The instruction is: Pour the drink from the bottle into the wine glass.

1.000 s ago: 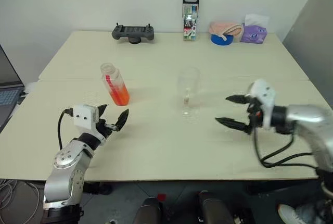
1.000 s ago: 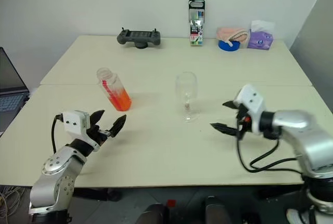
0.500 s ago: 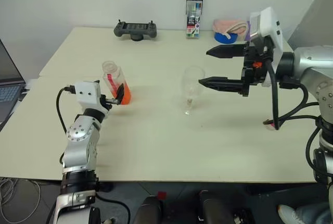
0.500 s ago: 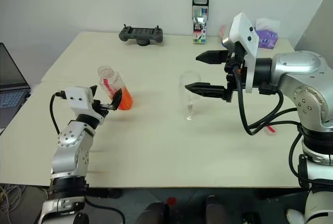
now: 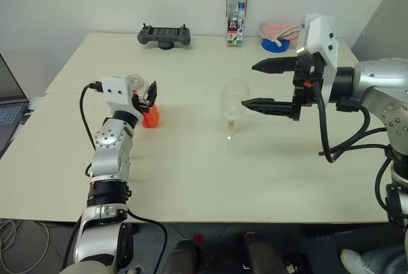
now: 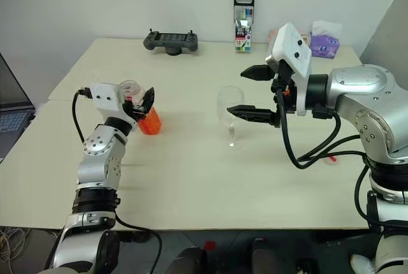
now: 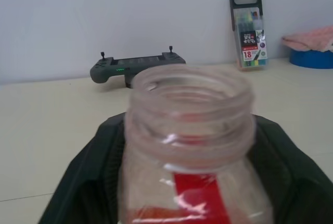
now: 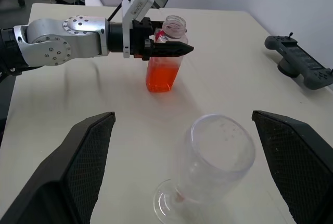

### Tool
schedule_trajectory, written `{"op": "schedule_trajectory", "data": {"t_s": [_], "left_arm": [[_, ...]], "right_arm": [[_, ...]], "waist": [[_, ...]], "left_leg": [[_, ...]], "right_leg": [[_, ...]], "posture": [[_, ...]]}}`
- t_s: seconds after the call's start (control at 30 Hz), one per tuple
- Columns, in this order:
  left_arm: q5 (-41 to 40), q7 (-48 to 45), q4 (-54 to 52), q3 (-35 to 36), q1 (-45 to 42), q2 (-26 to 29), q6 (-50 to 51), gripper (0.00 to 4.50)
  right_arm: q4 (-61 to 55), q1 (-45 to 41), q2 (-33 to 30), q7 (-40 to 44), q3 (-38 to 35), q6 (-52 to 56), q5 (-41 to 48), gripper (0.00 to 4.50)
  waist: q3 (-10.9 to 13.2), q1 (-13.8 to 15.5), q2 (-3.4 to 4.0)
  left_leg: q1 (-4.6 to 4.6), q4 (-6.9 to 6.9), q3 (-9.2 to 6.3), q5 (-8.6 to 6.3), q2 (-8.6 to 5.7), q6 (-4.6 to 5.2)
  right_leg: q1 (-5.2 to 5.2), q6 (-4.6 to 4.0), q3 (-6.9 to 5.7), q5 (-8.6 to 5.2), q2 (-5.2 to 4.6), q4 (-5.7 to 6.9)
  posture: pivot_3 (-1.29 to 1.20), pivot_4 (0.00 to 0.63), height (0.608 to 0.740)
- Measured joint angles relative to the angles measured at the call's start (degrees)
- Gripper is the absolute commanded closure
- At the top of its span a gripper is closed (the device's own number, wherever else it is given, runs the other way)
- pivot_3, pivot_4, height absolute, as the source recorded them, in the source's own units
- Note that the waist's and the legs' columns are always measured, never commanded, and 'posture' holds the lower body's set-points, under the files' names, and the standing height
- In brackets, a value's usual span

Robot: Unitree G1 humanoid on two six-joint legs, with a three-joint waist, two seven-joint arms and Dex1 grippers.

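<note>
The bottle stands uncapped on the table's left side, with the orange-red drink filling its lower part. My left gripper is closing on the bottle's upper part, and black fingers hug both its sides in the left wrist view. The empty wine glass stands upright mid-table. My right gripper hovers open just to its right, pointing at the bowl without touching it. In the right wrist view the wine glass sits ahead between the spread fingers.
Along the far edge lie a grey game controller, an upright box of markers, a blue tape roll with pink cloth and a purple tissue pack. A laptop stands beyond the left table edge.
My left gripper rose and went forward to the bottle, then began to close on it. My right gripper lifted from low on the right to beside the glass and has since held still, open.
</note>
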Motion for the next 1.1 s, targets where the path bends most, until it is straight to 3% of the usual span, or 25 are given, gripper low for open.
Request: {"op": "schedule_trajectory", "data": {"t_s": [0.4, 0.53, 0.7, 0.83, 1.1], "left_arm": [[-1.2, -3.5, 2.2, 0.0, -1.1, 1.5, 0.0, 2.32], [1.4, -11.3, 1.0, -5.9, -3.7, 6.0, -1.7, 2.32], [8.1, -18.3, 2.1, -11.2, -12.5, 12.1, -14.4, 2.32], [11.7, -21.6, 8.5, -16.2, -18.6, 10.5, -25.0, 2.32], [18.6, -21.7, 28.1, -21.4, -27.4, 6.4, -38.1, 2.32]], "right_arm": [[-7.1, 5.0, 0.5, -7.7, -4.2, 5.3, 2.9, 0.00], [-12.0, 18.7, 2.4, -15.8, -7.9, 2.6, -1.3, 0.00], [-17.9, 39.8, 11.4, -22.5, -10.1, -6.9, -6.2, 0.00], [-19.8, 42.6, 16.3, -26.5, -10.1, -11.0, -7.6, 0.00], [-22.6, 46.5, 17.5, -28.3, -3.0, -13.0, -9.8, 0.00]], "waist": [[0.0, 0.0, 0.00], [0.0, 0.8, -0.17], [0.0, 1.3, -0.15], [0.0, 0.9, -0.15], [0.0, 0.1, -0.15]], "left_leg": [[0.04, 0.06, 0.03, 0.01, 0.00, -0.01], [-0.08, 0.04, -0.07, 0.01, -0.02, -0.01], [-0.06, 0.03, 0.12, 0.01, -0.08, -0.01], [0.08, 0.09, 0.19, 0.02, -0.07, 0.00], [0.10, 0.15, 0.09, 0.09, 0.03, 0.10]], "right_leg": [[0.03, 0.01, 0.04, 0.00, 0.03, 0.06], [0.02, 0.01, -0.07, 0.01, 0.02, 0.01], [-0.02, 0.02, 0.12, 0.01, -0.02, 0.01], [0.08, 0.22, 0.19, -0.05, 0.04, 0.00], [0.10, 0.26, 0.13, -0.06, 0.22, 0.13]], "posture": [[0.00, 0.150, 0.740], [0.00, 0.150, 0.740], [0.00, 0.150, 0.740], [0.00, 0.150, 0.740], [0.00, 0.150, 0.740]]}}
